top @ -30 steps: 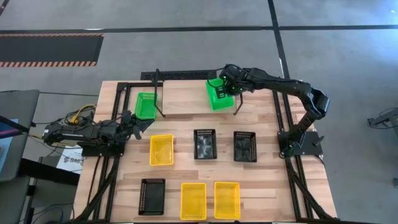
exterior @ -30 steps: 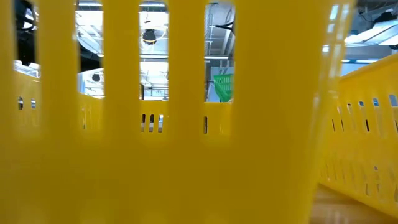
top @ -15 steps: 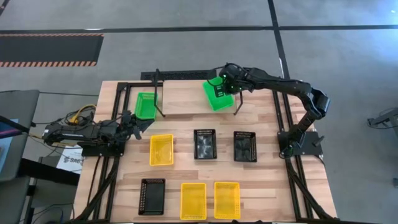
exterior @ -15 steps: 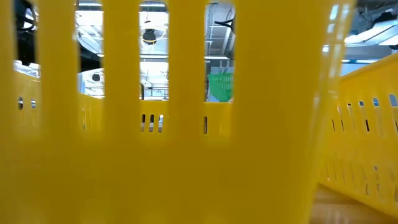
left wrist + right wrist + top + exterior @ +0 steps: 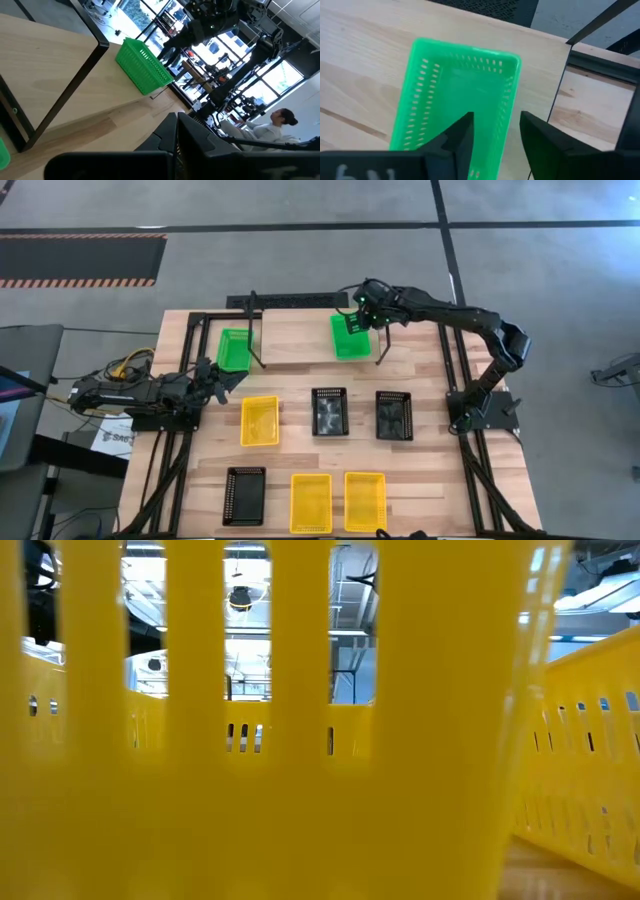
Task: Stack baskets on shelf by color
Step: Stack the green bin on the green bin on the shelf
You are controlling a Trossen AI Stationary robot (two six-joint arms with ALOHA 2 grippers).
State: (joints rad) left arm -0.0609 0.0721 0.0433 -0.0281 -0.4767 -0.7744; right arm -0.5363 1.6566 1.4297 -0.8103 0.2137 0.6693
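Directly beneath the right gripper [image 5: 362, 306], a green basket [image 5: 350, 336] rests on the shelf [image 5: 295, 340] at its right end. The right wrist view shows the two fingers parted, with the basket [image 5: 457, 95] lying past their tips and no longer pinched, so the step in hand reads as release after placing. Well apart from this gripper, at the shelf's opposite end, sits a second green basket [image 5: 234, 349]; close by it the left gripper [image 5: 222, 377] waits, its fingers shut. Judged from this layout, the next move calls for lifting clear, then fetching another basket. Yellow baskets [image 5: 260, 421] and black baskets [image 5: 329, 411] lie on the table [image 5: 420, 470].
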